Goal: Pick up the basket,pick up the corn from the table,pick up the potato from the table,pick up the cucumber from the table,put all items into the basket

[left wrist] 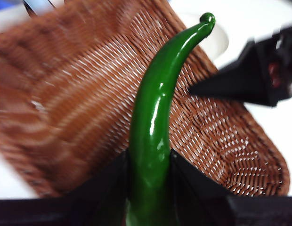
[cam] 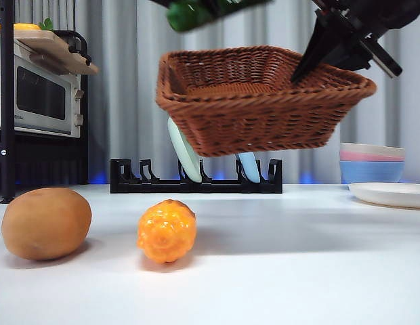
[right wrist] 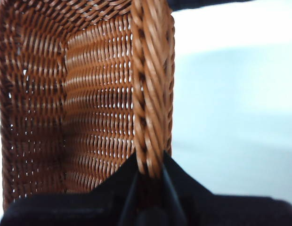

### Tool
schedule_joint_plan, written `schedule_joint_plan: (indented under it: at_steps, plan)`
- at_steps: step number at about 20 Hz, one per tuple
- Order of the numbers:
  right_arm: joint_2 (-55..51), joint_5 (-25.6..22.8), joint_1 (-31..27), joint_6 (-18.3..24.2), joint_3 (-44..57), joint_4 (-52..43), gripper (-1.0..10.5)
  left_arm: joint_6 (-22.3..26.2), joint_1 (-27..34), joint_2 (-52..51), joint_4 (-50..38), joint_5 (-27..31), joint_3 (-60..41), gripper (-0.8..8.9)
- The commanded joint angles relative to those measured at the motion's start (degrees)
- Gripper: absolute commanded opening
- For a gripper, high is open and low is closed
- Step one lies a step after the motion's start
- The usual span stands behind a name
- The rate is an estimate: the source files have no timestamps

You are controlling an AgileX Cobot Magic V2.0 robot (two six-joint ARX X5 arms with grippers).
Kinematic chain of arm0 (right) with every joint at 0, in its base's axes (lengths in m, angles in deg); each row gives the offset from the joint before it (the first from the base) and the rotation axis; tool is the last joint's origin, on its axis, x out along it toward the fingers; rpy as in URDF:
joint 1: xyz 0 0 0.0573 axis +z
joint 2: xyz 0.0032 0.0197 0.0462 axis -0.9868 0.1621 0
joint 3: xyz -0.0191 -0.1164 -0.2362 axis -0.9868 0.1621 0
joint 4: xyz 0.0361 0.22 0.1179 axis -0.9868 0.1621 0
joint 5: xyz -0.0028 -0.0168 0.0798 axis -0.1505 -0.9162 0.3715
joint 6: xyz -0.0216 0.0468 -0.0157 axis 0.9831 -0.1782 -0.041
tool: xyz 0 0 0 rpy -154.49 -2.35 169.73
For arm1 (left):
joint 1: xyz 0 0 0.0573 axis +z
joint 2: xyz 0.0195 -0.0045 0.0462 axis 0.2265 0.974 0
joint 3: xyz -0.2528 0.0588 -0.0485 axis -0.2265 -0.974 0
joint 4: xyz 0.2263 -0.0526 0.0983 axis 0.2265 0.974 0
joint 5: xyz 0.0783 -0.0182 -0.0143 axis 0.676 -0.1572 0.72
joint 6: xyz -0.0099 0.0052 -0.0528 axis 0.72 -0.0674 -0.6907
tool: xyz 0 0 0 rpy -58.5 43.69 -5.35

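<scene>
**Basket lifted, cucumber over it, two vegetables left on the bench**

I am holding the wide, shallow, dark-brown woven wicker basket (cam: 264,101) in the air, well above the white bench (cam: 298,271). My right gripper (right wrist: 150,172) is clenched on the basket's braided rim at one end, and the basket is hanging slightly tilted.

My left gripper (left wrist: 150,188) is grasping the glossy, curved dark-green cucumber (left wrist: 158,113) by its thick end. It is hovering over the open basket, the thin tip pointing across the weave. The cucumber is not yet inside.

The smooth, matte tan-brown oval potato (cam: 46,223) is lying on the bench, near the front. Just beside it, not touching, is the knobbly, glossy orange-yellow toy corn (cam: 166,231).

I judge the task under halfway: the basket is up, the cucumber is about to drop in, and the corn and potato are both waiting to be picked up.
</scene>
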Motion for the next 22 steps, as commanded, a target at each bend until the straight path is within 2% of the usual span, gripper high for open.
schedule_joint_plan:
  at_steps: [1,2,8,9,11,15,18,22]
  plan:
    - [0.0,2.8,0.2,-2.9,-0.2,-1.3,-0.2,-0.6,-2.5,2.4,0.5,5.0,-0.5,-0.08]
    - [0.0,2.8,0.2,-3.0,-0.2,-1.3,-0.2,-0.6,-3.2,3.7,0.6,6.3,-0.5,-0.08]
    - [-0.3,2.8,0.1,-3.0,-0.2,-1.3,-0.2,-0.6,-4.5,10.4,3.2,6.2,-0.5,0.17]
    - [-0.3,2.8,0.1,-3.0,-0.2,-1.3,-0.2,-0.6,-4.5,10.4,4.0,6.6,-0.5,1.47]
    - [-0.3,2.8,0.1,-3.0,-0.2,-1.3,-0.2,-0.7,-4.6,10.2,4.5,7.6,-0.5,5.44]
    - [-0.3,2.6,0.1,-3.0,-0.2,-1.3,-0.2,-0.8,-4.5,7.0,6.2,7.6,-0.5,5.66]
    - [-0.3,2.6,-0.3,-3.0,-0.2,-1.3,-0.2,-0.8,-5.2,-0.2,8.2,7.6,-0.5,5.66]
    - [-0.3,2.6,-1.0,-2.7,-0.2,-1.3,-0.2,-2.1,-5.2,-12.9,20.1,7.8,-0.5,5.61]
